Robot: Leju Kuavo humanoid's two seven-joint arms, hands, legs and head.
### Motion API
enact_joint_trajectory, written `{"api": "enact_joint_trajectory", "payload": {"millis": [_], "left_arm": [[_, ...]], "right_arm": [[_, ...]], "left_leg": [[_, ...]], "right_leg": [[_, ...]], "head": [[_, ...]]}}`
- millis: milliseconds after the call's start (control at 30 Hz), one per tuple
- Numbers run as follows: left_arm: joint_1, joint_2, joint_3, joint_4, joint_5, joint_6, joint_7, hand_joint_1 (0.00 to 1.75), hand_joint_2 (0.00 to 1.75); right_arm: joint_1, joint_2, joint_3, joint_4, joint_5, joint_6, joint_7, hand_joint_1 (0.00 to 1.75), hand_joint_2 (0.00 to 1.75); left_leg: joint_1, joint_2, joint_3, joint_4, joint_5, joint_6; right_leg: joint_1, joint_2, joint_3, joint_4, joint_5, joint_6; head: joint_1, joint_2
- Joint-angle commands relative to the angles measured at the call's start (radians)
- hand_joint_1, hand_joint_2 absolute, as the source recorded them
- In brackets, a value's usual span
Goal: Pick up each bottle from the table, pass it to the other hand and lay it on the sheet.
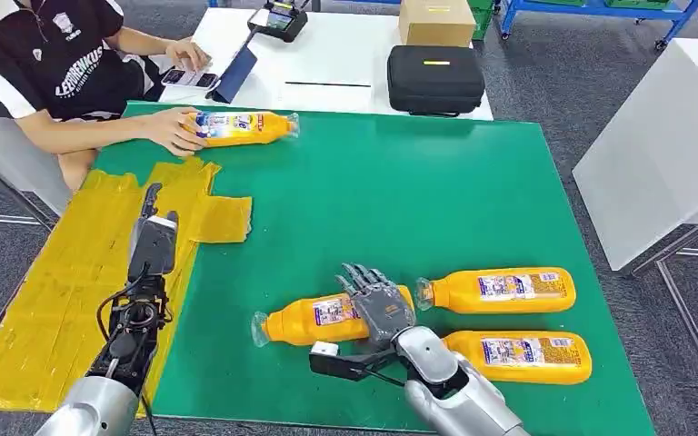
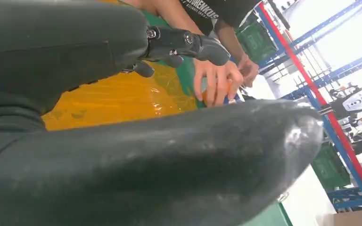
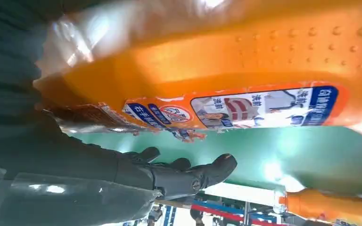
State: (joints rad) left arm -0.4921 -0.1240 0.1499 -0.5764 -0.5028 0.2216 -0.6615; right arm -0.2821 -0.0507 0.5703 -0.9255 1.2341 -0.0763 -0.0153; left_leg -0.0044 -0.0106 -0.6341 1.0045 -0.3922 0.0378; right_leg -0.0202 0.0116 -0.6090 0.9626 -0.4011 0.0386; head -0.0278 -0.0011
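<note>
Three orange bottles lie on their sides on the green table (image 1: pixel 400 182), all clustered toward five o'clock. The nearest bottle (image 1: pixel 318 320) sits with its cap end pointing to nine o'clock, and the right hand (image 1: pixel 377 304) is draped over its base end, fingers stretched out toward twelve o'clock. From the right wrist view the bottle's orange body (image 3: pixel 207 61) looms right against the palm side while the fingers (image 3: pixel 188 172) run straight out, not curled around it, so the hand looks unclenched and resting rather than gripping, though the contact itself is hard to make out. Just at three o'clock of that hand lies a second bottle (image 1: pixel 500 290), label up, and right below it, toward the table's near edge, a third bottle (image 1: pixel 520 356), the two almost parallel.

Over at nine o'clock, the left hand (image 1: pixel 152 238) hovers above the yellow sheet (image 1: pixel 54 300), fingers extended and holding nothing; the left wrist view shows its fingers (image 2: pixel 188 44) straight out over the same yellow plastic.

Up at eleven o'clock a fourth bottle (image 1: pixel 241 128) lies on the green surface just beyond the sheet, with a person's hand (image 1: pixel 177 130) on its base end. Beyond the green table, at twelve o'clock, a white table (image 1: pixel 345 54) carries a black case (image 1: pixel 434 80) and a cardboard box (image 1: pixel 436 21).
</note>
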Motion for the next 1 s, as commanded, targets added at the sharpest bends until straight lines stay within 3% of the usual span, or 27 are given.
{"api": "enact_joint_trajectory", "payload": {"millis": [33, 267, 300, 333, 467, 600, 733, 1000], "left_arm": [[-0.026, 0.009, 0.004, 0.043, 0.001, -0.005, 0.012, 0.0, 0.0], [-0.023, 0.009, 0.003, 0.039, 0.001, -0.011, 0.016, 0.0, 0.0], [-0.022, 0.009, 0.002, 0.04, -0.001, -0.007, 0.017, 0.0, 0.0], [-0.022, 0.008, 0.0, 0.04, -0.002, -0.007, 0.016, 0.0, 0.0], [-0.022, 0.008, -0.002, 0.039, -0.004, -0.01, 0.014, 0.0, 0.0], [-0.027, 0.005, -0.011, 0.039, -0.012, -0.008, 0.017, 0.0, 0.0], [-0.031, 0.001, -0.022, 0.034, -0.024, -0.002, 0.022, 0.0, 0.0], [-0.031, -0.001, -0.022, 0.033, -0.024, -0.002, 0.023, 0.0, 0.0]], "right_arm": [[0.025, -0.007, -0.053, -0.026, 0.02, 0.011, 0.02, 0.0, 1.75], [0.025, -0.014, -0.066, -0.01, 0.019, 0.019, 0.024, 0.02, 1.75], [0.022, -0.016, -0.064, 0.003, 0.014, 0.025, 0.015, 0.94, 1.75], [0.025, -0.02, -0.066, 0.009, 0.011, 0.023, 0.011, 1.54, 1.75], [0.025, -0.02, -0.065, 0.019, 0.008, 0.023, 0.006, 1.54, 1.75], [0.028, -0.018, -0.063, 0.031, 0.008, 0.024, 0.008, 1.75, 1.75], [0.022, -0.014, -0.063, 0.041, 0.005, 0.033, 0.005, 1.75, 1.75], [0.02, -0.013, -0.063, 0.041, 0.005, 0.033, 0.005, 1.75, 1.75]], "left_leg": [[0.001, 0.0, 0.005, 0.0, -0.003, -0.003], [0.001, 0.0, 0.006, 0.0, -0.003, -0.003], [0.001, 0.0, 0.005, 0.0, -0.003, -0.002], [0.001, 0.0, 0.004, 0.0, -0.002, -0.002], [0.0, 0.0, 0.003, 0.0, -0.002, -0.002], [0.001, 0.0, 0.003, 0.0, -0.001, -0.002], [0.001, 0.0, 0.008, 0.0, -0.004, -0.003], [0.0, 0.0, 0.003, 0.0, -0.001, -0.001]], "right_leg": [[0.001, -0.002, 0.005, 0.0, -0.003, -0.002], [0.001, -0.001, 0.006, 0.0, -0.003, -0.002], [0.001, -0.001, 0.005, 0.0, -0.003, -0.002], [0.001, -0.001, 0.004, 0.0, -0.002, -0.002], [0.001, -0.001, 0.003, -0.001, -0.002, -0.001], [0.001, -0.001, 0.003, -0.001, -0.001, -0.001], [0.001, -0.003, 0.008, 0.0, -0.004, -0.003], [0.001, -0.001, 0.003, -0.001, -0.001, -0.001]], "head": [[0.0, 0.0], [0.0, 0.0], [0.0, 0.0], [0.0, 0.0], [0.0, 0.0], [0.0, 0.0], [0.0, 0.0], [0.0, 0.0]]}}
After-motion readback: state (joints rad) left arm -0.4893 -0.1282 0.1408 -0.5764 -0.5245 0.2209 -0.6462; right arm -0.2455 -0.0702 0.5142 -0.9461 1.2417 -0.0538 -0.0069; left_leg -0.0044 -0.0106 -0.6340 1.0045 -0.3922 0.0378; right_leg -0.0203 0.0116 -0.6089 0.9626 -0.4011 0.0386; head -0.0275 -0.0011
